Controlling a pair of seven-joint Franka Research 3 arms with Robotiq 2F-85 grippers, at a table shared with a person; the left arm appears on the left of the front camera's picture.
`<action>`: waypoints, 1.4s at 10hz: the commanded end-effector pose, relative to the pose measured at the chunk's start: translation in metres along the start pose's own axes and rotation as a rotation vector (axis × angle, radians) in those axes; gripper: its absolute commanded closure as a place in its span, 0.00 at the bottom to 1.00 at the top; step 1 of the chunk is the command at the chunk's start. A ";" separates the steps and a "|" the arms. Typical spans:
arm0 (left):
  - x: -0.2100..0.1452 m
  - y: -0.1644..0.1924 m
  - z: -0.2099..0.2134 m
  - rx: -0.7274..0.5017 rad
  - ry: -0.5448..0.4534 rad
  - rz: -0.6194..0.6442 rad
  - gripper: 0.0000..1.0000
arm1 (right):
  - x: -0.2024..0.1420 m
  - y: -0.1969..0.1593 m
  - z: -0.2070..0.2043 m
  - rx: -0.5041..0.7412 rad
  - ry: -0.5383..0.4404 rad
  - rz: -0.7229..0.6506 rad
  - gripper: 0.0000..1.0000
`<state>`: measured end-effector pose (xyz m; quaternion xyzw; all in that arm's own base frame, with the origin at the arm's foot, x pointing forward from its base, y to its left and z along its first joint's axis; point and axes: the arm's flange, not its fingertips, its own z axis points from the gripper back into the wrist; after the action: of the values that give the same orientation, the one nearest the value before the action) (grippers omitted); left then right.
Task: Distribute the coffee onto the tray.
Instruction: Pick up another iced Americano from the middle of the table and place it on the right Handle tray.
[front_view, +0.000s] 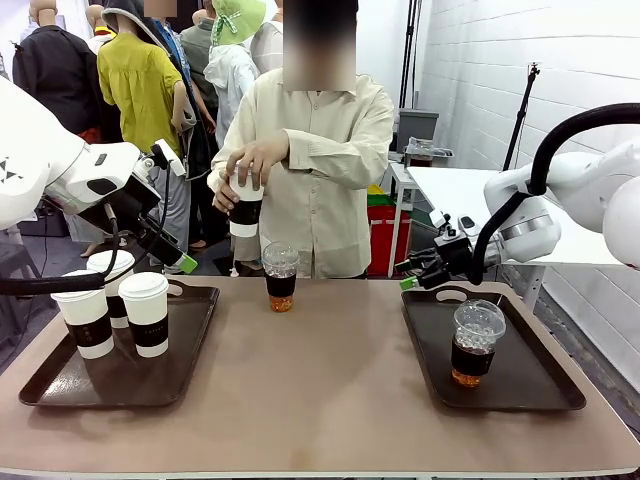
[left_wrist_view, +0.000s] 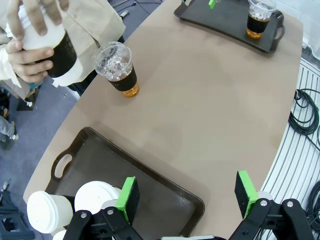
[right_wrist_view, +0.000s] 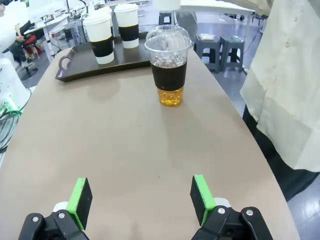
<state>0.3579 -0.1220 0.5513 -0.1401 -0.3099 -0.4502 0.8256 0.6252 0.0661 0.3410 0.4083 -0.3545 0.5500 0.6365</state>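
Tabletop (front_view: 320, 400) is bearing three paper cups (front_view: 148, 312) on left tray (front_view: 60, 385); iced cup (front_view: 475, 343) on right tray (front_view: 545, 390); second iced cup (front_view: 281, 275) between trays; person's hands (front_view: 255, 158) are gripping fourth paper cup (front_view: 245, 208); left gripper (left_wrist_view: 187, 195), right gripper (right_wrist_view: 141, 197) are hanging, fingers apart.

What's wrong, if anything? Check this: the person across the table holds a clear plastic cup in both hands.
No. The person holds a white paper cup with a dark sleeve in both hands, not a clear plastic one. The front view shows it.
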 end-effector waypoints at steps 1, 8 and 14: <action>0.000 0.003 0.001 -0.002 0.009 -0.007 0.00 | 0.000 0.000 -0.001 0.002 0.006 0.003 0.00; 0.000 0.003 0.001 -0.002 0.009 -0.007 0.00 | 0.007 -0.003 -0.010 0.001 -0.002 -0.001 0.00; 0.000 0.003 0.001 -0.002 0.009 -0.007 0.00 | 0.043 -0.008 -0.069 0.009 0.002 0.003 0.00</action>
<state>0.3579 -0.1220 0.5513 -0.1400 -0.3099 -0.4502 0.8256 0.6289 0.1364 0.3482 0.4105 -0.3477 0.5661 0.6246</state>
